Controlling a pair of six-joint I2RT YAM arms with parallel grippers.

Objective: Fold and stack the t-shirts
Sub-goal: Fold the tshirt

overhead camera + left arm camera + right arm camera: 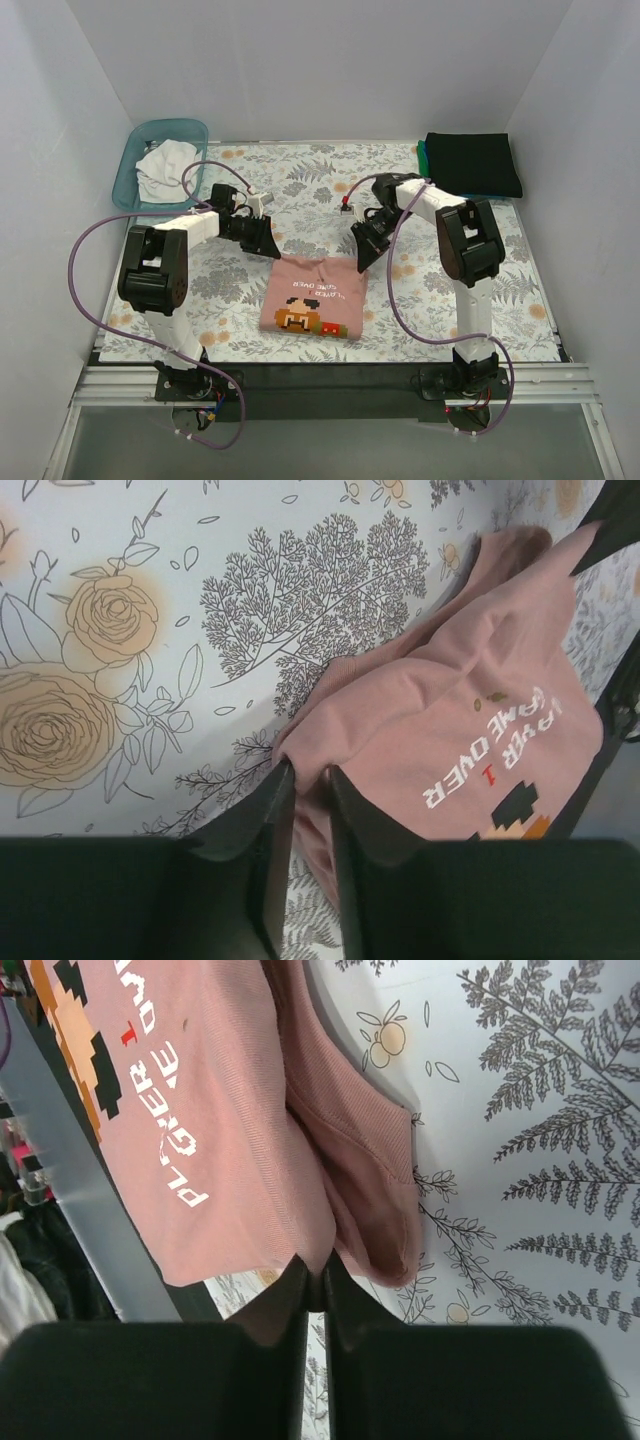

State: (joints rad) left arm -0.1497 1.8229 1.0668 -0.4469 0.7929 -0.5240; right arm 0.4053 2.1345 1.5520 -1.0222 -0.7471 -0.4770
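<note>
- The pink t-shirt [315,295] lies flat as a compact rectangle, print and white lettering [490,755] facing up. It spans the gap between the two pincers and reaches from their tips back toward the arm bases.
- The left pincer [310,780] is at the shirt's far left corner. Its jaws are drawn in to a narrow slot with pink cloth bunched between them, so it appears to have that corner pinched.
- The right pincer [316,1275] is at the far right corner. Its jaws are almost touching and nip the layered edge of the same shirt just at their tips.
- A grip at each far corner makes sense: with both ends held, the edge should stay taut and level, so the layers shift together rather than sagging or unfolding.
- My judgement is that this straightens the folded shirt and shifts it slightly away from the bases, to be let go there on the table.
- The black t-shirt [475,163] lies folded well beyond and outward of the right pincer, on top of the teal-green t-shirt [422,152], of which only a strip shows. That looks like the stack being built.
- The white t-shirt [165,168] sits crumpled in the basket [170,124], beyond and outward of the left pincer, not yet folded.
- The floral table cover [530,290] lies under everything; its flat surface lets low jaws slide in at the hem.
</note>
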